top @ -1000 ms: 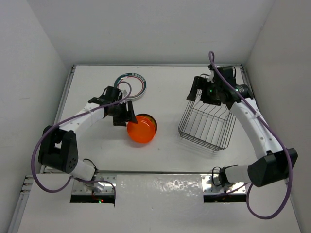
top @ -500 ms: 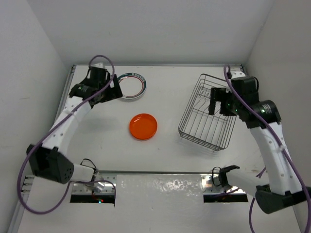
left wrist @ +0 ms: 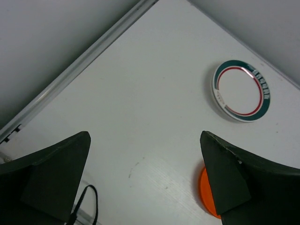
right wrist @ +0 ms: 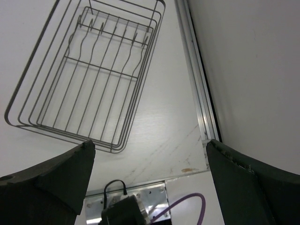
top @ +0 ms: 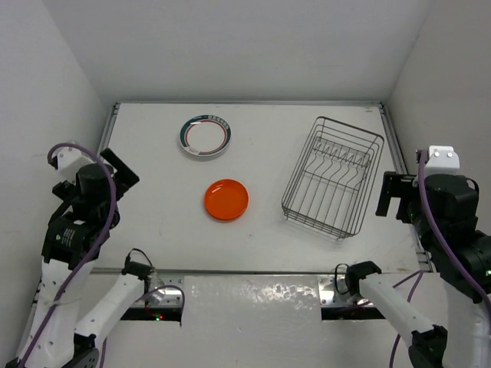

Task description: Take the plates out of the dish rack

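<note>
Plates, two of them, lie flat on the white table, both outside the rack and well apart from either arm.

At the far left the left gripper hangs over the table's left edge, touching nothing. In the left wrist view the left gripper has its dark fingers spread wide, with only bare table between them. A purple cable loops down along that arm.

Next comes the white plate with its green rim band and thin red ring, lying near the back of the table. The left wrist view shows this plate face up and alone. Nearer the front and slightly to the right sits the orange plate, also face up; the two plates do not touch. From the wrist the orange plate is only a sliver (the right finger hides the rest).

Right of the orange plate, with a clear gap between, stands the rack, set at a slight angle, its row of upright dividers toward the back. The right wrist view looks down into the rack and shows table through its wire floor.

At the far right the right gripper hovers beside the rack's right side without touching it. Seen from its own wrist, the right gripper is spread wide too, holding nothing.
</note>
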You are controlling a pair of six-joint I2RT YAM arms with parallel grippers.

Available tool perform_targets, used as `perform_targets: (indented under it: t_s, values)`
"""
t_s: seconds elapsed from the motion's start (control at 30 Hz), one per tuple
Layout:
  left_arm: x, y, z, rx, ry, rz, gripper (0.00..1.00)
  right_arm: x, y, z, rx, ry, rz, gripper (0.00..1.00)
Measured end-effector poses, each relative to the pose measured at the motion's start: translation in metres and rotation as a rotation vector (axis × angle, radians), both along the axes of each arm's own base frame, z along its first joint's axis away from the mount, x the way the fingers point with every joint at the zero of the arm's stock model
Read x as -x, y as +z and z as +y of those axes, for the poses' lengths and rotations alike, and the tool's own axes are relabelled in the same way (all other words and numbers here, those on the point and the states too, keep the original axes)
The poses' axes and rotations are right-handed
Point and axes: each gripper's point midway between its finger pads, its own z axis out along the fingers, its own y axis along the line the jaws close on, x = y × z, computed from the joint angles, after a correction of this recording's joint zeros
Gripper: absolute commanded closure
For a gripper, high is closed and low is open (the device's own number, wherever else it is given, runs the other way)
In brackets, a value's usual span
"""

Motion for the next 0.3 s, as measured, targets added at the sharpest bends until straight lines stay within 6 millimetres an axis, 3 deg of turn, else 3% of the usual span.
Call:
perform_targets:
  t_s: [0.17,0.3]
  values:
    - [0.032,-0.020,0.010,-0.021,0.013,0.054,0.00,0.012,-0.013,-0.005,0.015,-0.010,0.035,0.01]
    - [0.049,-0.017,0.015,-0.028,0.009,0.025,0.00,0.013,-0.032,-0.005,0.027,-0.011,0.097,0.01]
